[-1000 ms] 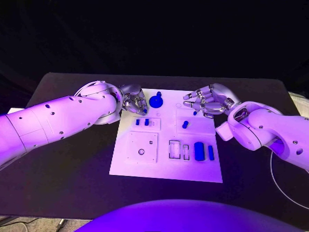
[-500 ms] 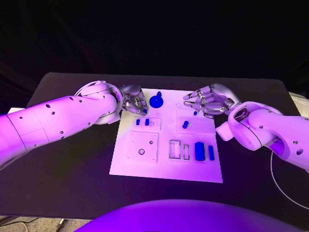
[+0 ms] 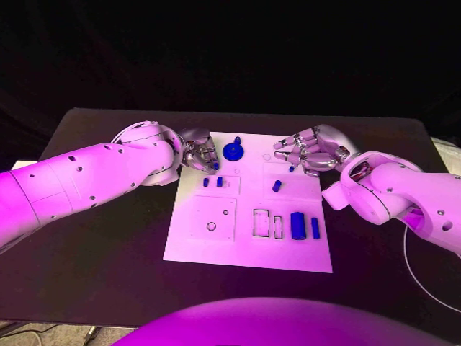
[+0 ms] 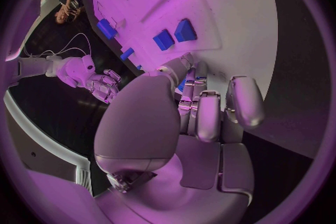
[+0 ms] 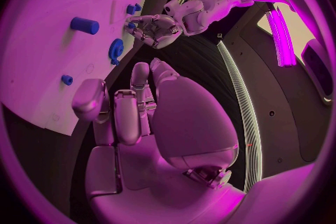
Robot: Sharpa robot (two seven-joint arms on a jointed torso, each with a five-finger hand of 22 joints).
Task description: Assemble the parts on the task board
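1. The task board (image 3: 204, 245) lies flat in the middle of the black desk (image 3: 96, 252), with blue parts (image 3: 297, 225) standing in its slots.
2. A blue gear (image 3: 234, 152) sits near the board's far edge, between the two hands.
3. The left hand (image 3: 199, 155) hovers at the board's far left corner, fingers curled in, gripping nothing.
4. The right hand (image 3: 310, 154) hangs over the far right edge, fingers likewise curled, holding nothing.

Small blue part (image 3: 216, 166) at the left hand (image 3: 199, 153), half hidden by its fingers (image 3: 204, 163)
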